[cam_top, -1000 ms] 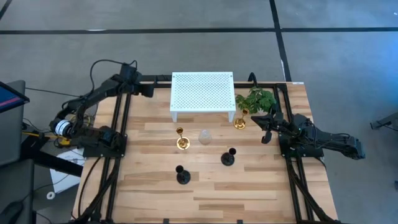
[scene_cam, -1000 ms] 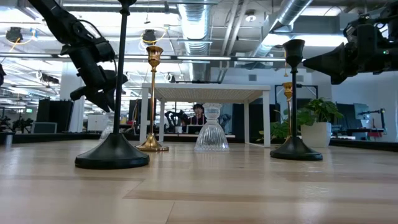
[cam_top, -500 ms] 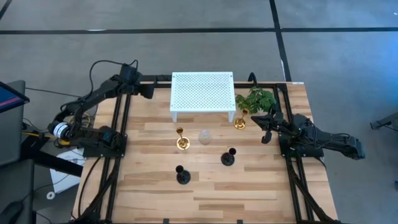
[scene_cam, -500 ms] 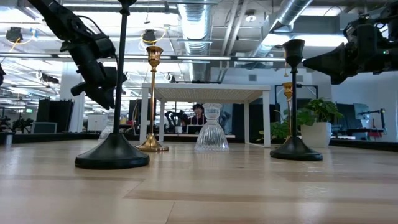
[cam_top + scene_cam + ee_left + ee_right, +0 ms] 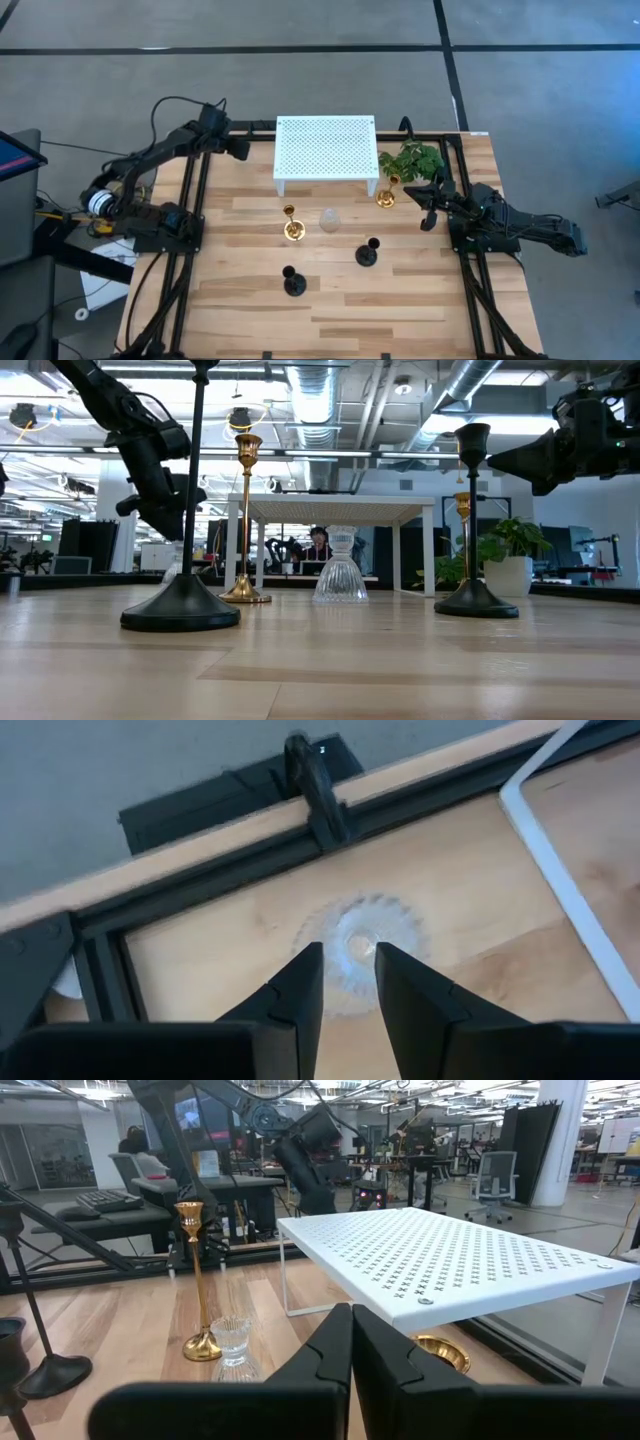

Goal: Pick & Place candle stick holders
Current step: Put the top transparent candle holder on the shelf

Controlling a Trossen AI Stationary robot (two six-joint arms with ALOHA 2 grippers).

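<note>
Two gold candle stick holders stand on their round bases: one (image 5: 292, 225) in front of the rack, one (image 5: 387, 195) beside the plant. Two black ones (image 5: 293, 282) (image 5: 367, 252) stand nearer the front. A clear glass one (image 5: 328, 219) stands between the gold ones. Another clear glass holder (image 5: 355, 950) stands at the table's far left, under my left gripper (image 5: 348, 982). That gripper is slightly open and hangs above it (image 5: 165, 520), one finger on each side. My right gripper (image 5: 425, 215) is shut and empty at the right, above the table (image 5: 350, 1330).
A white perforated rack (image 5: 326, 150) stands at the far middle, just right of my left gripper. A green leafy plant (image 5: 412, 160) stands at the far right. A black frame rail (image 5: 250, 860) runs along the table's edge past the glass holder.
My left gripper has shifted a little toward the table's right edge, staying above the table. The holders have not moved.
</note>
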